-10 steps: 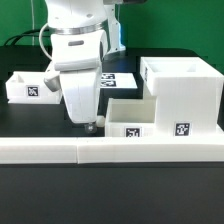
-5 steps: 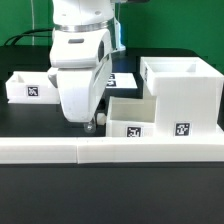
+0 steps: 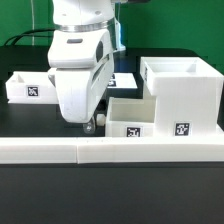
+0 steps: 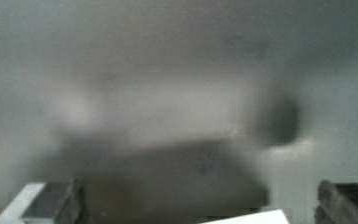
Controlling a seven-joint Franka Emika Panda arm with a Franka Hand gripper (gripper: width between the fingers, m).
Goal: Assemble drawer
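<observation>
1. Exterior view: my pincer (image 3: 88, 124) hangs low over the black table (image 3: 30, 118), tips close to the surface.
2. Small drawer box (image 3: 131, 117) sits just beside my pincer, on the exterior view's right, next to the tall drawer cabinet (image 3: 182, 88).
3. Wrist view is blurred. My fingers (image 4: 44, 203) stand wide apart and grip nothing.
</observation>
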